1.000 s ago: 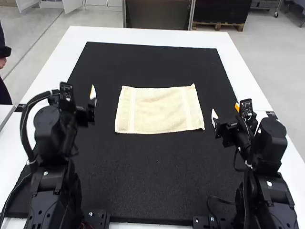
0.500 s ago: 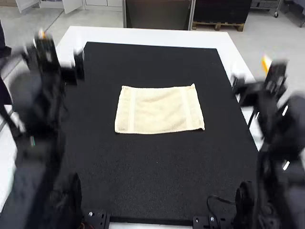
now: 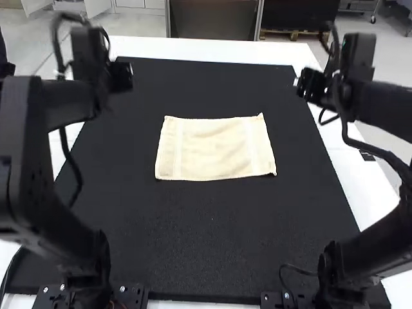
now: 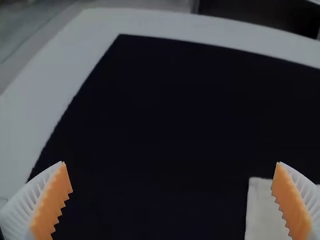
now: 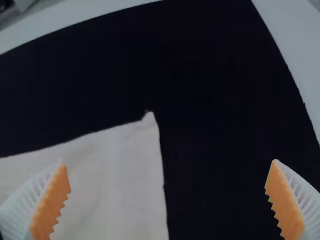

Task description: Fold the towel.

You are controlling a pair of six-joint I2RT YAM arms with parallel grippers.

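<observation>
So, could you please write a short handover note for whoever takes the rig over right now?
Left gripper: fingers wide open, empty.
Right gripper: fingers wide open, empty.
Towel: lying flat, roughly rectangular, around the middle of the black mat, its far right corner slightly raised.
Done: no fold that I can make out.
Left: grasp the towel and fold it.

One towel (image 3: 215, 148), two tools (image 3: 121, 77)
</observation>
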